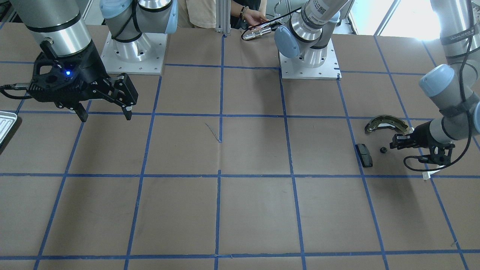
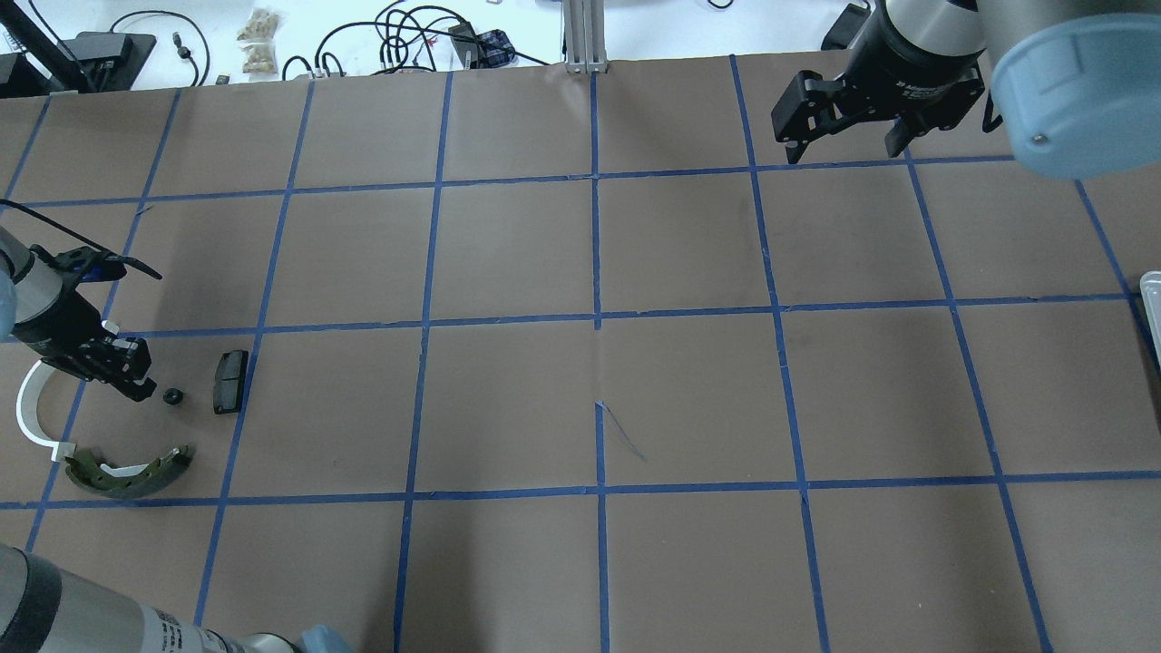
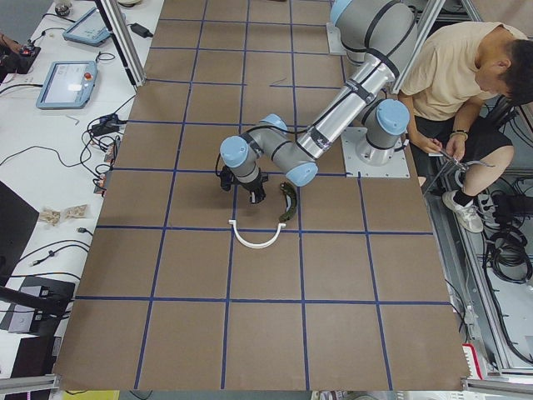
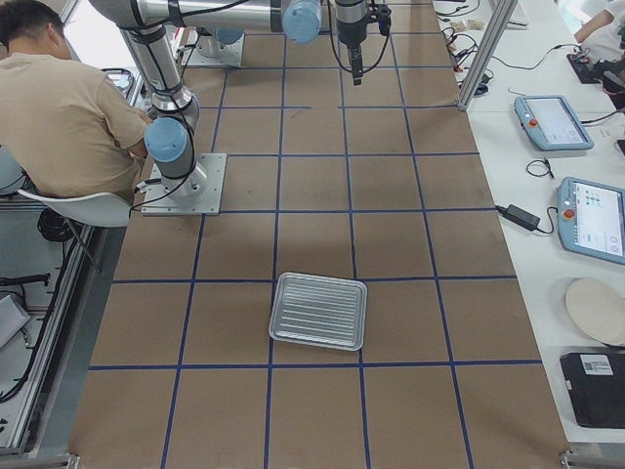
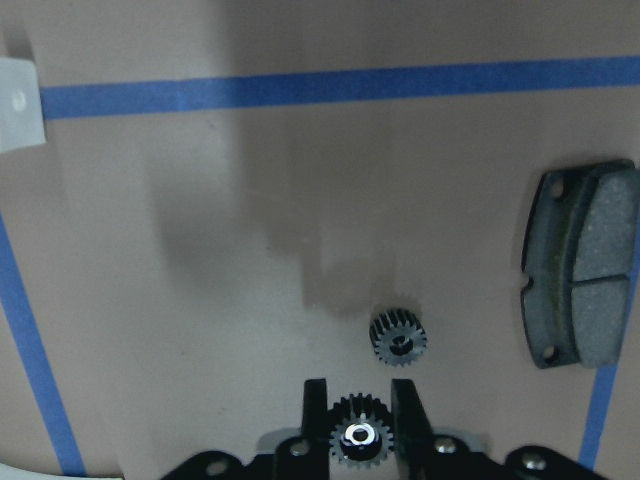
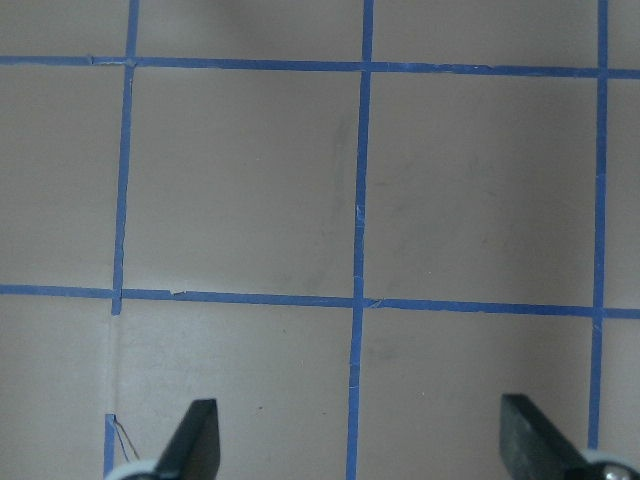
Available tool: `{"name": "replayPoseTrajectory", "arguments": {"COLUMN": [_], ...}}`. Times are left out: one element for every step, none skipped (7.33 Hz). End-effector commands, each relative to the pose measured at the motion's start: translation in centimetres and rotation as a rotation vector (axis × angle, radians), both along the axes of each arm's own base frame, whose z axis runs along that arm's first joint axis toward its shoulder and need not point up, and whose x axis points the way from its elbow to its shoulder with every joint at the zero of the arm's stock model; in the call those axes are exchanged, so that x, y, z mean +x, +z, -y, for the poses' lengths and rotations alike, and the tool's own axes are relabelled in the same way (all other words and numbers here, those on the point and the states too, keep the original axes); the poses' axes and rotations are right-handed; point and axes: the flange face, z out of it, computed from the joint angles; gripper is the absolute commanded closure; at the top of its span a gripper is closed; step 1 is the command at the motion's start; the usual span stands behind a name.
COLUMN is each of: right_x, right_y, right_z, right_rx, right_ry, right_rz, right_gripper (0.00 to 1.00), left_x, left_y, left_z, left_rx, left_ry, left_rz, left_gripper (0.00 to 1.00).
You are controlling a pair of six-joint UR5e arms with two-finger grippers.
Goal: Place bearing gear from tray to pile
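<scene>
My left pincer (image 5: 359, 400) is drawn narrow, its two fingers pressed on either side of a small dark bearing gear (image 5: 358, 438). I hold it just beside the brake pad (image 5: 580, 265), low over the brown table (image 1: 255, 210); I cannot tell whether it touches the paper. A second gear (image 5: 398, 335) of the same kind lies flat on the table between my fingertips and the brake pad, apart from both. The brass-and-grey brake shoe (image 2: 127, 472) lies near the brake pad, on the robot-base side of it, and the white plastic arc (image 2: 32, 408) curves beyond my wrist, farther from the pad than the gears. One end of the arc sits right at the brake shoe.

The silver ridged tray (image 4: 276, 322) lies well apart from the brake pad, at the opposite end of the table. My right pincer (image 6: 365, 440) hangs above the table with its fingers spread wide and nothing between them, also well apart from the brake pad, toward the tray's end.
</scene>
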Motion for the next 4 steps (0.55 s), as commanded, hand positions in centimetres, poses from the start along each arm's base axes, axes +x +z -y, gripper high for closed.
{"name": "replayPoseTrajectory", "arguments": {"right_x": [-0.08,-0.08,-0.06,0.0], "right_y": [0.0,0.0,0.0,0.0], "right_z": [0.02,0.02,0.02,0.0], "right_rx": [0.0,0.0,0.0,0.0], "right_ry": [-0.001,-0.002,-0.001,-0.001], "right_rz": [0.0,0.0,0.002,0.001], "right_gripper": [0.0,0.0,0.0,0.0], "left_x": [0.13,0.15,0.11,0.13], "left_y": [-0.8,-0.97,-1.11,-1.27], "left_z": [0.12,0.11,0.07,0.07], "left_rx": [0.004,0.007,0.01,0.013], "left_ry": [-0.002,-0.002,-0.002,-0.001], "left_rz": [-0.005,-0.006,-0.008,-0.009], "left_gripper": [1.0,1.0,0.9,0.71]}}
